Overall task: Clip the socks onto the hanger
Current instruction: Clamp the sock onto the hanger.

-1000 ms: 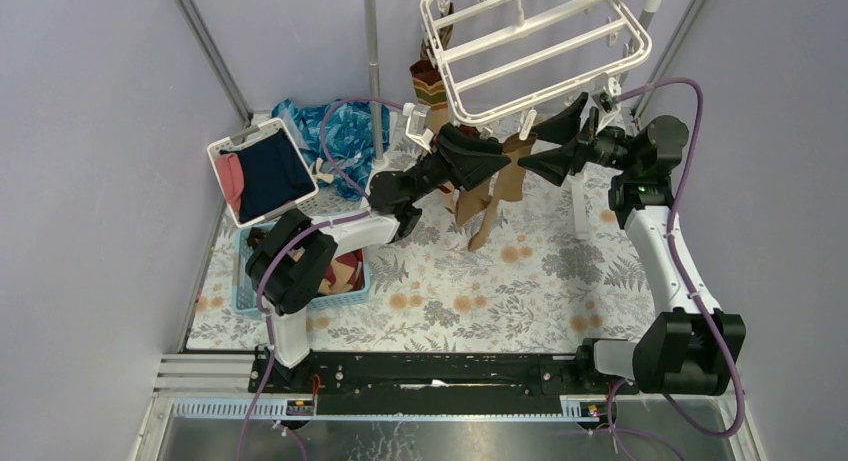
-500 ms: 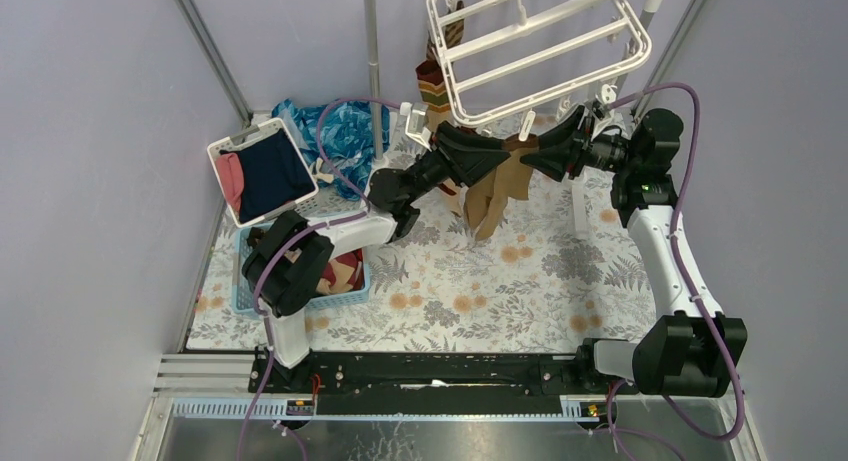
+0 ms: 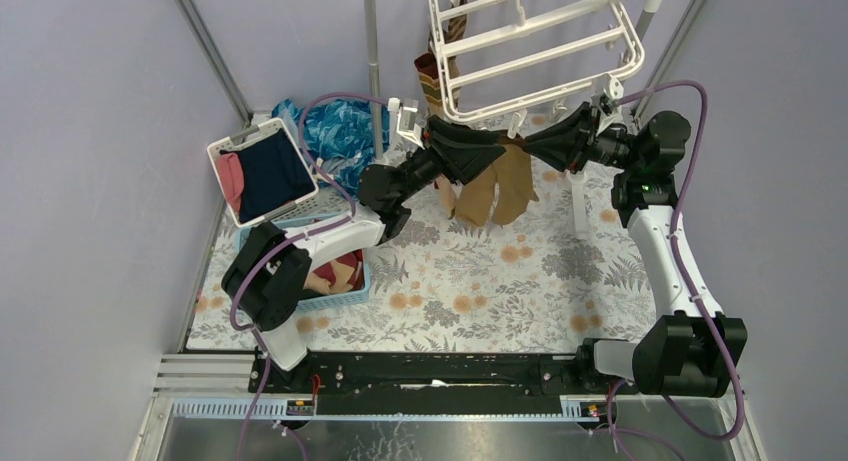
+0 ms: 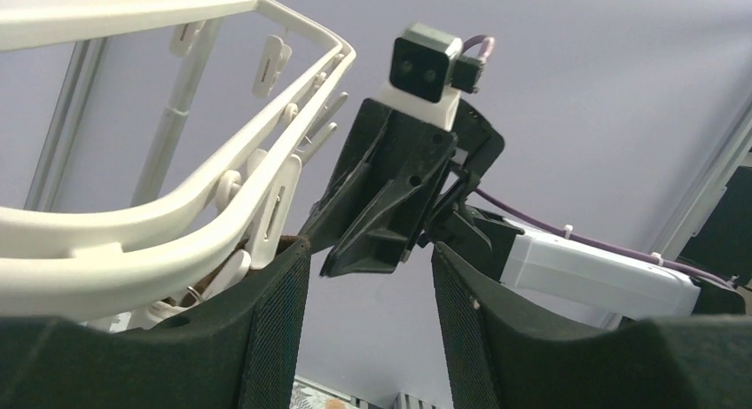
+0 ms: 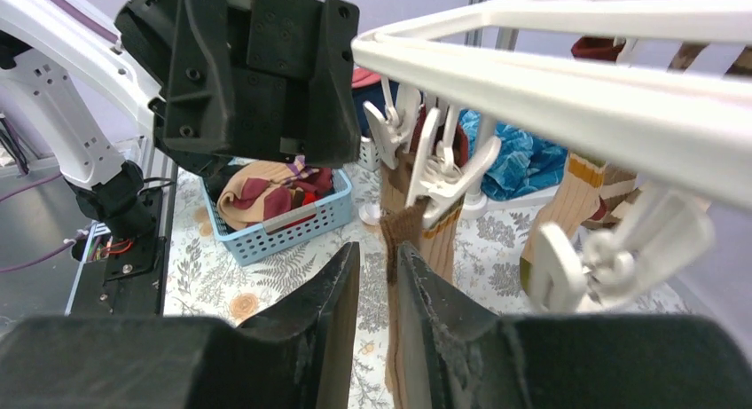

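**Partway: some socks up, more waiting in the basket**

The hanger (image 5: 567, 85) hangs at 12 o'clock over the bench (image 3: 540, 281). A few socks (image 3: 495, 186) already dangle from it: tan ones at its near edge and a banded sock (image 3: 432, 81) at its 9 o'clock side.

Both tools meet under that near edge. The left tool (image 4: 368, 249) has its fingers apart with nothing between them. The right tool (image 5: 377, 249) has its fingers nearly together just below a brown cuff (image 5: 406, 224) hanging at a clip (image 5: 439, 174); whether they pinch it I cannot tell.

More socks lie in the basket (image 5: 293, 230) at 8 o'clock and several clips are bare, so I judge well under half done.
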Action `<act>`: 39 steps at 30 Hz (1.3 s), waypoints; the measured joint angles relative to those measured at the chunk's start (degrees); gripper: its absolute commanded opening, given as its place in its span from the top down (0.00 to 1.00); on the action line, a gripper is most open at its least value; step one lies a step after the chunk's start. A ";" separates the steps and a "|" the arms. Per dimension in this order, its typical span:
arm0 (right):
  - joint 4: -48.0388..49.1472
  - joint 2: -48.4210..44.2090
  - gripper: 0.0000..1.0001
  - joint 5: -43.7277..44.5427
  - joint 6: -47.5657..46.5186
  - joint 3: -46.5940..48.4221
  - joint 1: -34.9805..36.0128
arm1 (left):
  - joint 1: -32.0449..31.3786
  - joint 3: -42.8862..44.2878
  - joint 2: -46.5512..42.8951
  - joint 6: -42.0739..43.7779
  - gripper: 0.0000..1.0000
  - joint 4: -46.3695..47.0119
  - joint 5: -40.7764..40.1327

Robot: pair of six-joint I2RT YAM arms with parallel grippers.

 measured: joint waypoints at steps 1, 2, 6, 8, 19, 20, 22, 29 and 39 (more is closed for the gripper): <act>1.55 0.02 0.71 -0.02 1.20 0.00 0.00 | 0.00 0.00 0.00 0.31 0.42 -0.42 0.00; 2.67 0.04 0.71 -0.02 2.05 -0.02 0.00 | 0.00 0.00 0.00 0.59 0.42 -0.83 0.00; 7.08 0.37 0.72 -0.04 5.05 -0.02 0.00 | 0.00 0.00 0.00 2.10 0.42 -3.17 0.02; 8.48 0.83 0.72 -0.02 6.01 -0.02 0.00 | 0.00 0.00 -0.09 3.15 0.42 -4.68 0.00; 4.52 1.73 0.66 0.59 0.83 -0.09 0.00 | 0.00 -0.87 -4.76 7.76 0.42 -8.98 -0.81; 2.73 1.73 0.64 0.76 -0.81 -0.09 0.00 | 0.00 -1.33 -5.11 7.87 0.42 -8.98 -0.81; -1.29 1.70 0.59 1.55 -4.48 0.02 0.00 | 0.00 -2.56 -5.84 8.11 0.42 -9.01 -0.79; -9.22 1.70 0.46 3.32 -12.76 0.07 0.26 | 0.42 -7.19 -9.01 8.50 0.41 -10.16 0.17; -13.55 1.25 0.30 5.07 -20.20 -1.55 6.23 | 3.43 -22.62 -24.15 11.08 0.40 -15.91 1.57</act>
